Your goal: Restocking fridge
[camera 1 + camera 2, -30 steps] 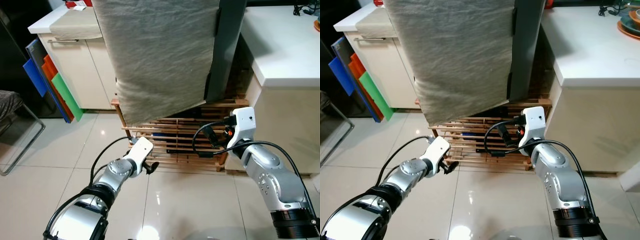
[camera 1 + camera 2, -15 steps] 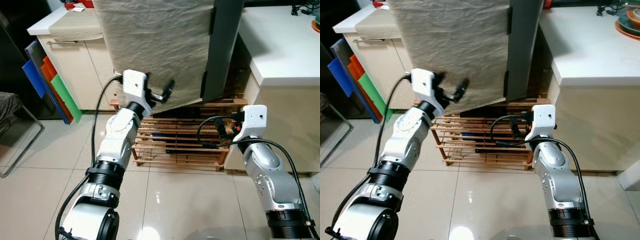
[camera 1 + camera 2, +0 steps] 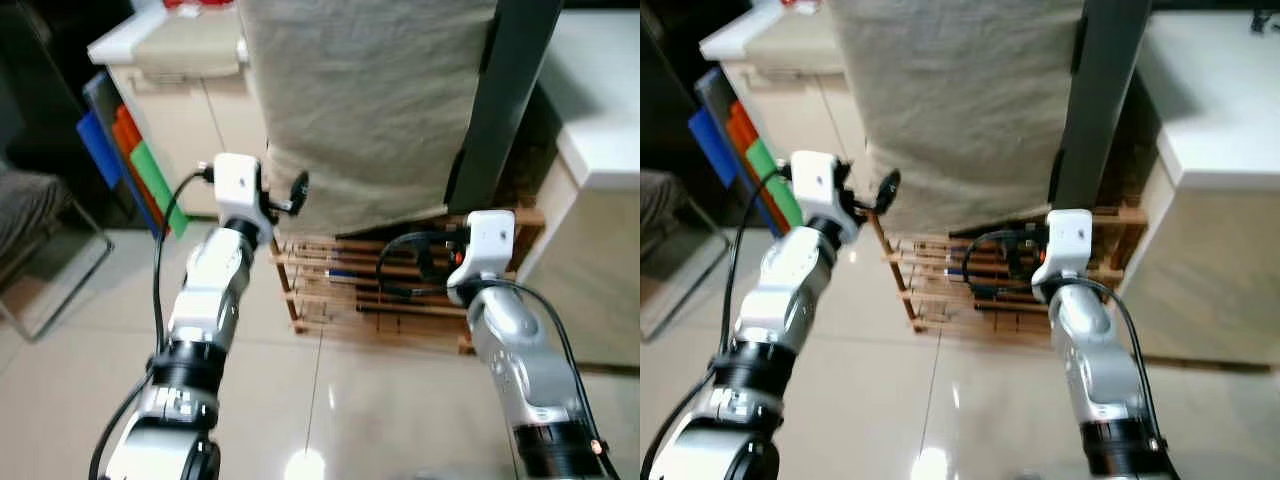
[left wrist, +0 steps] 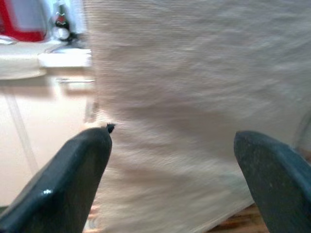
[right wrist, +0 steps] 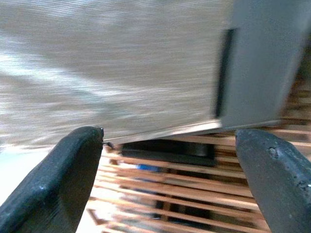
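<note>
Taking the grey cloth [image 3: 370,100] that is draping the tall appliance as the landmark: far to its left, blue, orange and green boards [image 3: 125,170] are leaning against a cream cabinet [image 3: 215,120], and a white desk [image 3: 165,35] is running along the top of that cabinet with something red on it, too blurred to name. A metal chair leg [image 3: 60,275] is showing lower down, well apart from the cloth, on the glossy tiled floor [image 3: 330,400].

The left claw [image 3: 290,192] is raised just in front of the cloth's lower left edge. In the left wrist view its two black fingers [image 4: 80,179] are standing wide apart with nothing between them, the cloth stretching across behind them.

Below the cloth's hem, a wooden slatted rack [image 3: 370,300] is sitting on the floor, with a dark item and something blue inside it that cannot be made out clearly.

Along the cloth's right edge, a dark grey fridge door [image 3: 500,90] is standing, its edge running down to the rack.

The right claw [image 5: 165,179] is pointing at the rack below the cloth's lower right corner; in the right wrist view its fingers [image 5: 65,182] are spread wide and gripping nothing, with the cloth, the grey door and the rack slats beyond them.

Right of the cloth and door, another white desk [image 3: 600,90] is topping a pale cabinet.
</note>
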`<state>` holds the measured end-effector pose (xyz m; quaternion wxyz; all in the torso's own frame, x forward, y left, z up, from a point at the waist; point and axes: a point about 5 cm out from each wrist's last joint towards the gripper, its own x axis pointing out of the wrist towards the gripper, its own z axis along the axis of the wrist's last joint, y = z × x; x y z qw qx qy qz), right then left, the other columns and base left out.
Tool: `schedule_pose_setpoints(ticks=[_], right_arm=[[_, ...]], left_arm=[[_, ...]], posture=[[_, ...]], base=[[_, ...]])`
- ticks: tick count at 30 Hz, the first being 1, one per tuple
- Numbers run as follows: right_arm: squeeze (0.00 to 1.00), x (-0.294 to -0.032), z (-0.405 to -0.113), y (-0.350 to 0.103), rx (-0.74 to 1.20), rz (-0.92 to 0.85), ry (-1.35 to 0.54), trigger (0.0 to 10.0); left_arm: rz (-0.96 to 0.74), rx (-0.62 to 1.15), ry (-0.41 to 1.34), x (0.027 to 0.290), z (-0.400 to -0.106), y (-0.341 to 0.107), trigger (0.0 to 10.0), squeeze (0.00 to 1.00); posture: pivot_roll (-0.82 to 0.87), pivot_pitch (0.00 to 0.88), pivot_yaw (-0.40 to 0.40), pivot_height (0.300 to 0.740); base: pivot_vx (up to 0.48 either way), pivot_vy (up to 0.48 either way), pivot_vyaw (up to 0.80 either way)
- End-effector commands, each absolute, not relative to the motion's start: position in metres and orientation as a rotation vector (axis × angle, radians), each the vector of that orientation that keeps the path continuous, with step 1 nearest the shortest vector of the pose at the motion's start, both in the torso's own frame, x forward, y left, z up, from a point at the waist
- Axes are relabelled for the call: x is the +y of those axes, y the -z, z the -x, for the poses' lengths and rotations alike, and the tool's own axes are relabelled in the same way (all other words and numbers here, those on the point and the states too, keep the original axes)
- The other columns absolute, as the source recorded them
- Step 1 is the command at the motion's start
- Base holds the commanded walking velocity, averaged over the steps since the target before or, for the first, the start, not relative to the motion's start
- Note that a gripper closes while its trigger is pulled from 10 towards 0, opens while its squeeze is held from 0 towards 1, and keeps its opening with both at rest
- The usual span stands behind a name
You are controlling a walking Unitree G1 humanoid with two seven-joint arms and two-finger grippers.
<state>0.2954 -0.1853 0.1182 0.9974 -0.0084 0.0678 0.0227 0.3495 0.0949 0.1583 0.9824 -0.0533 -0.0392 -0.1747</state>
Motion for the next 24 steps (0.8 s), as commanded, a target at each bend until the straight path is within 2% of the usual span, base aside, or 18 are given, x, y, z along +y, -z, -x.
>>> schedule_pose_setpoints(ticks=[1, 4, 14, 24], right_arm=[[0.0, -0.172, -0.297, -0.121, 0.11, 0.004, -0.082, 10.0], [0.0, -0.172, -0.297, -0.121, 0.111, 0.006, -0.082, 10.0], [0.0, -0.172, -0.297, -0.122, 0.104, 0.011, -0.088, 10.0], [0.0, -0.148, -0.313, -0.139, 0.036, 0.005, -0.136, 10.0]], left_arm=[[0.078, -0.088, 0.312, 0.11, -0.352, -0.163, 10.0, 0.0], [0.081, -0.06, 0.302, 0.111, -0.354, -0.161, 10.0, 0.0], [0.035, -0.041, 0.289, 0.111, -0.361, -0.162, 10.0, 0.0], [0.041, -0.03, 0.288, 0.112, -0.36, -0.16, 10.0, 0.0]], posture=[[-0.14, 0.0, 0.103, 0.74], [-0.14, 0.0, 0.102, 0.74], [-0.15, 0.0, 0.099, 0.74], [-0.14, 0.0, 0.095, 0.74]], base=[[0.364, 0.315, 0.0], [0.376, 0.296, 0.0], [0.0, 0.0, 0.0], [0.0, 0.0, 0.0]])
